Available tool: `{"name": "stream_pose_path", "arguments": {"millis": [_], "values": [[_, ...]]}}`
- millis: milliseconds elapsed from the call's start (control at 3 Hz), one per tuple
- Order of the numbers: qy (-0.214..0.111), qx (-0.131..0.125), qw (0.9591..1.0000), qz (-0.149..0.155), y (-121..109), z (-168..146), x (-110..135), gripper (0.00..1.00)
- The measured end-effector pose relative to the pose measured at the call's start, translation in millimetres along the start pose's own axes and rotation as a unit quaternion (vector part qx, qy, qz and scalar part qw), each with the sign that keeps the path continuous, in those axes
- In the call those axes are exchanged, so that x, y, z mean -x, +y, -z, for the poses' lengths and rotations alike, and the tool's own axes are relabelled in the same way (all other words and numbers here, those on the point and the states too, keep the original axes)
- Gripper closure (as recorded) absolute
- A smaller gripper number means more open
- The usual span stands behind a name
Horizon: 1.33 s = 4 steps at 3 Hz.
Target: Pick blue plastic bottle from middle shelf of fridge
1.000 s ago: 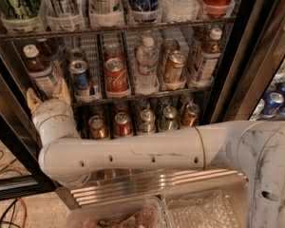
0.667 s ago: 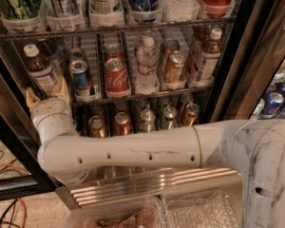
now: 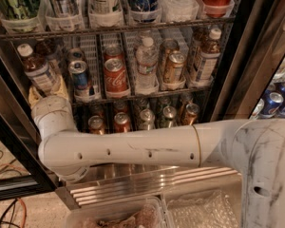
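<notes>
At the left end of the middle shelf point(image 3: 147, 95), the gripper point(image 3: 47, 92) sits at the base of the blue-labelled plastic bottle point(image 3: 37, 70) of brown drink; whether it grips, I cannot tell.

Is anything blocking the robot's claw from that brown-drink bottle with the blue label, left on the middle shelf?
Nothing visible does. The gripper is right at the base of the blue-labelled plastic bottle, at the left end of the middle shelf. The blue can stands beside the bottle, not between them.
</notes>
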<state>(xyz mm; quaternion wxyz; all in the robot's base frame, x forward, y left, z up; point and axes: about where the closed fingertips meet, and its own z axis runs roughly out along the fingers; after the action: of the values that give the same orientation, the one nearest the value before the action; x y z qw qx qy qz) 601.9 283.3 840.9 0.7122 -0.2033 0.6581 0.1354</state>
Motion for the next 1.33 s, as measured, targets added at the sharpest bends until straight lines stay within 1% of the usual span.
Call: {"name": "stream_pose_path", "arguments": {"millis": [333, 667, 1000, 1333], "values": [[0.0, 0.0, 1.0, 0.0, -2.0, 0.6, 1.7, 0.92], [0.006, -0.004, 1.0, 0.003, 0.1, 1.8, -3.7, 1.0], [-0.009, -0.006, 0.9998, 0.015, 1.4, 10.3, 7.6, 1.0], [-0.036, -0.009, 0.9989, 0.03, 1.5, 22.0, 27.8, 1.0]]}}
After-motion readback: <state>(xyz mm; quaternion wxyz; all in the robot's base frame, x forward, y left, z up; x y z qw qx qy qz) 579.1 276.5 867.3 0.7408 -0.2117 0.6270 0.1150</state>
